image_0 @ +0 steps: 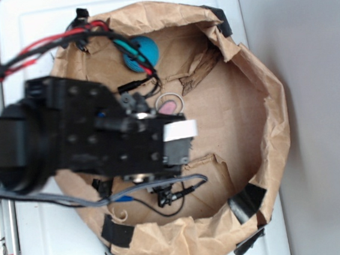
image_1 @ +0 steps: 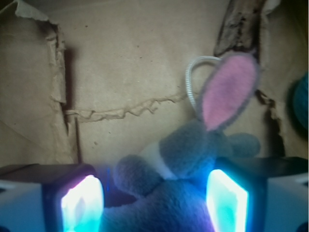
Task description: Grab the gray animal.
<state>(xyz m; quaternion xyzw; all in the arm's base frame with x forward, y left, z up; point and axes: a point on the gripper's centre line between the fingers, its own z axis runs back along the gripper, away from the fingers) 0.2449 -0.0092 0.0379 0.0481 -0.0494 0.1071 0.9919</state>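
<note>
Gray animal (image_1: 188,159) lying on the brown paper floor (image_1: 135,63) of the paper-lined bin, body sitting between the two lit pads (image_1: 227,198) in the wrist view, pink-lined ear (image_1: 227,92) sticking up past them. Gripper (image_1: 154,200) standing wide, pads flanking the plush, right pad seeming to be touching its flank or just beside it, left pad showing a dark gap; not clamping yet. Looking like approach and straddle done; closing on the toy and lifting left to do.

Exterior view: only the pink ear tip (image_0: 169,108) and a thin whitish loop (image_0: 170,101) peeking out beside the black arm (image_0: 86,135), rest of the animal being covered by the wrist. Teal ball (image_0: 141,52) resting near the far paper wall (image_0: 255,71), apart from the toy, partly crossed by cables; showing only as a blurred teal edge at the right of the wrist view. Lower half of the plush getting cut off by the frame bottom, so limbs and tail hard to place. Whether the pads are reaching low enough around the body: cannot tell. Blue flat block not making itself out anywhere, apart from a small blue bit under the arm, unclear what. White table (image_0: 61,246) carrying the bin, mostly hidden.
</note>
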